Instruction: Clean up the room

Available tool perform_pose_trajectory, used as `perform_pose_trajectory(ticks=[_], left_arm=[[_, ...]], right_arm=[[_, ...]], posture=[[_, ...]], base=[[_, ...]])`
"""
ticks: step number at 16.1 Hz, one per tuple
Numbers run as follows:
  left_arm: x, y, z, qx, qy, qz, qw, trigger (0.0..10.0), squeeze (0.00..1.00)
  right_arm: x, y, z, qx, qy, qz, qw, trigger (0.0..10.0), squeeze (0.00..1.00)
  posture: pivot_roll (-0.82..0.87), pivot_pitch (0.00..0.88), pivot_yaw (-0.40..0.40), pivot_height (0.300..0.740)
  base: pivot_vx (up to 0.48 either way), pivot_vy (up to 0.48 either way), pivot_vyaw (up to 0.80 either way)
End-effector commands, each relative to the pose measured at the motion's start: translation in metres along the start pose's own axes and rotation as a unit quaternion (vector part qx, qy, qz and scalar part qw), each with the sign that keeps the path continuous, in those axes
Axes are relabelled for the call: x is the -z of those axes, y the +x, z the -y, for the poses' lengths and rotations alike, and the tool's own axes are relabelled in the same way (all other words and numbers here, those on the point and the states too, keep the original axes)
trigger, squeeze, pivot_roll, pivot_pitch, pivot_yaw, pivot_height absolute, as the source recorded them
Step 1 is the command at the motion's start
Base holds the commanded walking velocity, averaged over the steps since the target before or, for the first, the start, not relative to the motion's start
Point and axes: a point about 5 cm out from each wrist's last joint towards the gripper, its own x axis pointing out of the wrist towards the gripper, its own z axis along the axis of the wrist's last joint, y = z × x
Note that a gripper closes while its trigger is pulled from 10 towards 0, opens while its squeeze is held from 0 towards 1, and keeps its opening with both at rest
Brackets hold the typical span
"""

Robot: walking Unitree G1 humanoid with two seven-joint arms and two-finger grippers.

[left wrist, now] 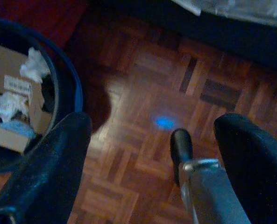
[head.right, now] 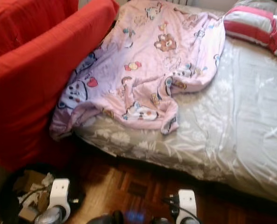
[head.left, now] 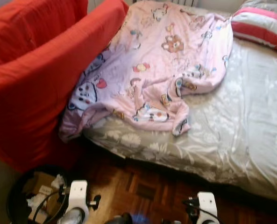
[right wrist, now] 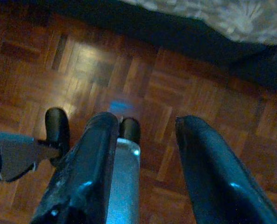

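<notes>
Bed: a mattress under a grey sheet (head.left: pixel 241 126) with a pale leaf pattern runs across the right and middle of the head views, its near edge above the floor.
Blanket: a pink blanket (head.left: pixel 166 65) printed with cartoon animals lies crumpled on the left part of the bed; its lower left corner droops over the mattress edge, against the red armchair.
Pillow: a pillow (head.left: pixel 262 25) with red and white stripes lies at the far right corner of the bed, apart from the blanket.
Armchair: a red armchair (head.left: pixel 31 70) stands at the left, its side pressed against the bed and the blanket.
Bin: a round dark bin (left wrist: pixel 68 88) sits on the floor below the armchair, at the robot's left; it holds cardboard pieces (left wrist: pixel 12 70) and crumpled white tissues (left wrist: pixel 35 65).
Floor: brown parquet floor (head.left: pixel 143 186) with a small blue glow just before the robot.
Left gripper: the left gripper (left wrist: pixel 152 158) hangs low over the parquet beside the bin, fingers spread wide, holding nothing.
Right gripper: the right gripper (right wrist: pixel 147 163) hangs over the parquet near the dark bed edge, fingers parted, nothing between them.
</notes>
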Motion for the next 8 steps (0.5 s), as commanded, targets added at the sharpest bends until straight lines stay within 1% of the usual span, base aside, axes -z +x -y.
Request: perform_pose_trajectory(ticks=[1,3,5,8], left_arm=[[0.011,-0.003,-0.006,-0.010,-0.006,-0.025,1.000,10.0,0.00],[0.005,-0.001,-0.006,-0.008,-0.005,-0.020,1.000,10.0,0.00],[0.003,0.000,-0.006,-0.009,-0.006,-0.017,1.000,10.0,0.00],[0.006,-0.001,-0.008,-0.011,-0.006,-0.021,1.000,10.0,0.00]], right_arm=[[0.003,0.000,-0.002,0.005,0.019,-0.006,1.000,10.0,0.00],[-0.004,0.001,-0.002,0.004,0.020,0.001,1.000,10.0,0.00],[-0.007,0.002,-0.003,0.001,0.002,0.005,1.000,10.0,0.00],[-0.006,0.002,-0.002,0.007,0.014,0.010,1.000,10.0,0.00]], posture=[[0.14,0.138,-0.003,0.740],[0.15,0.132,0.002,0.740],[0.16,0.134,0.005,0.740],[0.16,0.138,0.008,0.740]], base=[[0.240,0.000,0.00],[0.242,0.000,0.00],[0.240,0.000,0.00],[0.247,0.000,0.80]])
